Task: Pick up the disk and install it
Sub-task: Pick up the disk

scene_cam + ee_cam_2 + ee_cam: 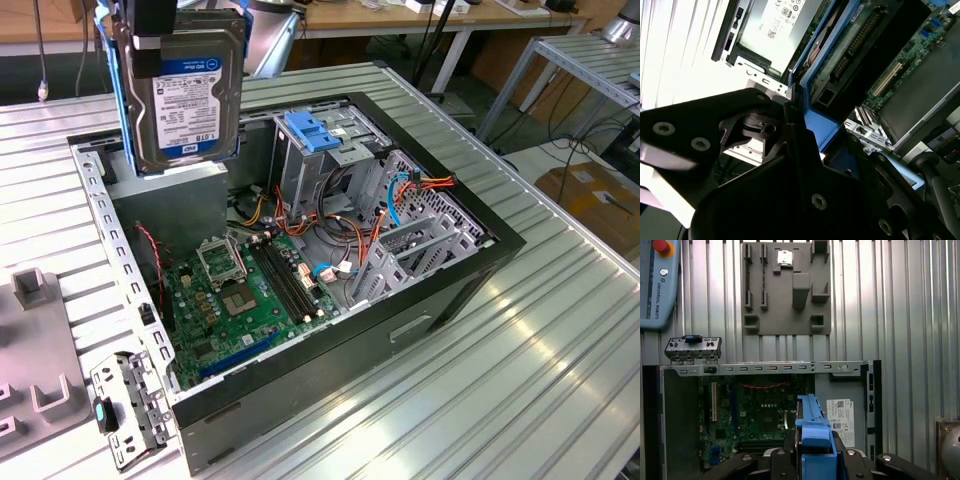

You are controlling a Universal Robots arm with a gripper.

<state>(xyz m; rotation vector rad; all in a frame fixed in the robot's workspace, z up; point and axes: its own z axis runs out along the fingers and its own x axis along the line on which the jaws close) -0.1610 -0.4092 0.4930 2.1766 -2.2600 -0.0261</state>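
The disk (185,95) hangs upright in the air over the back left corner of the open computer case (450,290). Its white label faces the exterior camera, and a blue carrier frame runs along its edges. My gripper (155,35) grips it from above, shut on its top edge. In the first wrist view the blue frame (812,435) sticks out between my black fingers (785,460), with the motherboard (760,415) below it. In the second wrist view the same blue edge (812,117) runs past the gripper body.
Inside the case are a green motherboard (240,300), a tall metal cage with a blue latch (312,135), loose cables, and a grey power-supply box (165,215) below the disk. A grey fixture plate (785,287), a small bracket (692,347) and a pendant (657,282) lie on the ribbed table.
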